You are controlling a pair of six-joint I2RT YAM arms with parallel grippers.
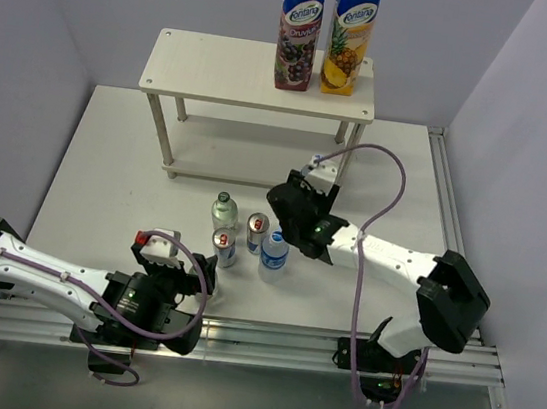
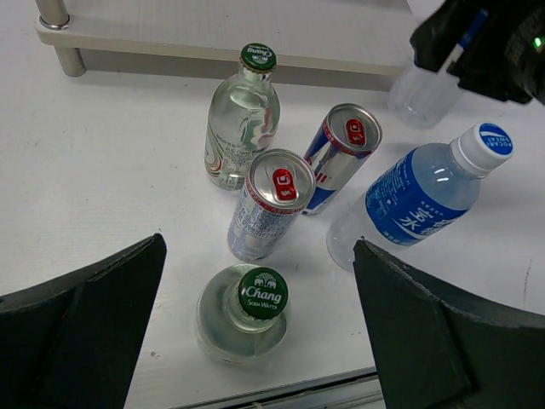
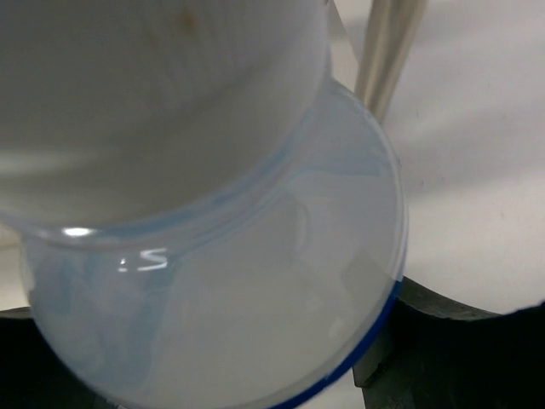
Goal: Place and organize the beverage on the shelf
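Observation:
The shelf [image 1: 220,71] stands at the back; its lower board shows in the left wrist view [image 2: 213,34]. A green-capped glass bottle [image 2: 255,302] stands on the table between the spread fingers of my open left gripper [image 2: 260,251], which do not touch it. Behind it stand two cans [image 2: 271,204] [image 2: 341,158], a second glass bottle [image 2: 243,119] and a blue-labelled water bottle [image 2: 421,200]. My right gripper [image 1: 303,213] is shut on the other water bottle [image 2: 419,92], which fills the right wrist view [image 3: 213,256], and holds it near the shelf's front right post [image 3: 387,51].
Two tall juice cartons [image 1: 299,31] [image 1: 351,35] stand on the right of the shelf's top board. The standing drinks cluster mid-table [image 1: 249,237]. Grey walls close both sides, and a metal rail [image 1: 266,340] runs along the near edge.

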